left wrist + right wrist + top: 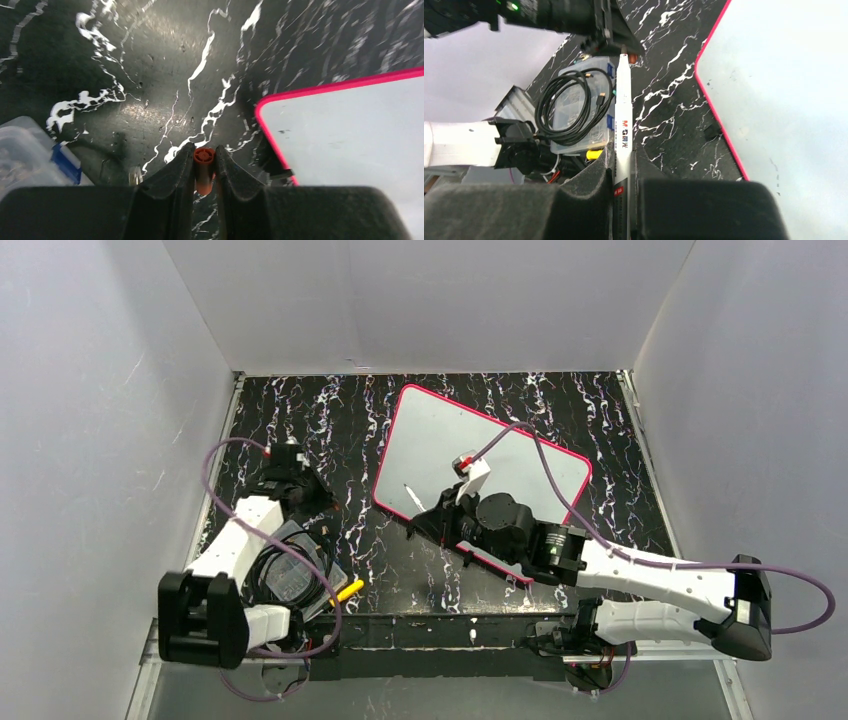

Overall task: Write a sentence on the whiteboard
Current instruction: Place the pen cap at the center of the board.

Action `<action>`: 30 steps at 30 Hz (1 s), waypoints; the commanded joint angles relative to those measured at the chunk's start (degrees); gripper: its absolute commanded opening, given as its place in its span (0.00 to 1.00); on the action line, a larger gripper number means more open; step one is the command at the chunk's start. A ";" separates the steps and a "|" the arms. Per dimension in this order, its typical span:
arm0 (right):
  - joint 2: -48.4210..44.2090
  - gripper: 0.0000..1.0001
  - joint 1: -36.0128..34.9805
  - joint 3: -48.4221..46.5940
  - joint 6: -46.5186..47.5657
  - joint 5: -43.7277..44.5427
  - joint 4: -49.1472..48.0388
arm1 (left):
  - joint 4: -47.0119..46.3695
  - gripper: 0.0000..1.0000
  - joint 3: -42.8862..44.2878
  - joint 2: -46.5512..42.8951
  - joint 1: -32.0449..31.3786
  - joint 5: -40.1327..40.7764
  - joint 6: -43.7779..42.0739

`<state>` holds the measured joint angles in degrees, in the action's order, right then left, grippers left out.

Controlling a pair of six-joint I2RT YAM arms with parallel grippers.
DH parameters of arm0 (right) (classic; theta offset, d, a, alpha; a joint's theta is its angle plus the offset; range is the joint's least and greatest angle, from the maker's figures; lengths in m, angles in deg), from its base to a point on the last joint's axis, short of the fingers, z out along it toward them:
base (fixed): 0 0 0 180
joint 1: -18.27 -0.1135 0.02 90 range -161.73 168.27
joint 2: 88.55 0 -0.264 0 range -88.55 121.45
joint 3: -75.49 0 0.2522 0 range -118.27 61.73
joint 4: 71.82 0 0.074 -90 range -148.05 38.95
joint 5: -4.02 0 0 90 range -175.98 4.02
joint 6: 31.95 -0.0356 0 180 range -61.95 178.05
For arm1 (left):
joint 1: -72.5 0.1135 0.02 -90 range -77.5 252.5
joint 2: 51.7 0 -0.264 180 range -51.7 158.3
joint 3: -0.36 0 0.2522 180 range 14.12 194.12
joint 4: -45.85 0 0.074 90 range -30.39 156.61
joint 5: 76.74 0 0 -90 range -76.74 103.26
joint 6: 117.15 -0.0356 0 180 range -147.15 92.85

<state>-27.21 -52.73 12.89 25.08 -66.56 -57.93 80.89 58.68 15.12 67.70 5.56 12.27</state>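
Black marble-patterned desk (330, 420), white veining throughout. The whiteboard (430, 435) lies flat on it right of centre, turned at an angle, with its pink-red frame and rounded corners showing. Its face reads glossy pale grey with a few faint specks.

My right end effector (622, 152) is narrow, clamped on a white marker (622, 115). The barrel runs straight out between the fingers, printed label up, tapered tip forward. From the top camera this end effector sits at the board's near-left edge. In the right wrist view the pink frame passes just right of the marker. I cannot tell whether the tip touches anything.

My left end effector (205, 152) is narrow too, pinching a small orange-brown cap (204, 172) upright between its pads. It hangs over bare desk, with the board's rounded corner close on its right.

From the right wrist the marker tip lines up with the cap. The top camera shows the two end effectors apart.

Near the left arm there is a clear plastic box (596, 135) with a coiled black cable (574, 102) lying on it. A small yellow piece (348, 590) lies just beside the box.
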 commanded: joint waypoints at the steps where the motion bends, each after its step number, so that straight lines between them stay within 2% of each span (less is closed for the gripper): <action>1: -2.56 0.01 -0.28 0.86 1.98 6.77 -0.21 | -2.95 0.00 -1.45 6.55 -3.80 3.25 -4.26; 4: -3.43 0.01 -0.28 1.06 2.22 7.53 -0.21 | -6.11 0.01 -3.19 11.33 -5.28 5.23 -3.83; 10: -3.41 0.01 -0.27 1.47 2.52 7.97 -0.21 | -7.70 0.15 -4.22 15.78 -6.01 8.97 -4.27; 13: -2.87 0.01 -0.28 1.23 2.58 8.24 -0.21 | -7.65 0.34 -5.26 15.91 -6.01 9.85 -3.56; 14: -2.74 0.01 -0.26 1.02 2.77 8.25 -0.21 | -7.70 0.43 -5.78 15.46 -5.99 10.46 -3.37; 16: -2.45 0.01 -0.23 0.15 3.47 8.23 1.07 | -7.73 0.69 -6.94 13.26 -6.08 11.85 -3.40; 18: -2.20 0.01 -0.28 -0.83 3.87 9.13 2.83 | -7.07 0.79 -7.59 9.73 -6.63 13.93 -4.28; 23: -3.33 0.01 -0.28 -1.39 5.20 12.07 3.89 | -5.46 0.82 -8.48 -1.01 -11.34 18.69 -6.63; 26: -4.17 0.01 -0.26 -1.71 5.78 13.37 3.98 | -6.26 0.81 -10.06 -6.05 -15.71 16.19 -8.65; 30: -4.00 0.01 -0.27 -3.31 5.83 15.49 5.14 | -10.58 0.78 -13.62 -8.33 -22.06 11.67 -9.41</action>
<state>-29.99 -52.73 13.83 29.91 -55.28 -52.67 72.43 48.73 8.44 50.56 19.85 5.17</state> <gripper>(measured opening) 0.164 0.791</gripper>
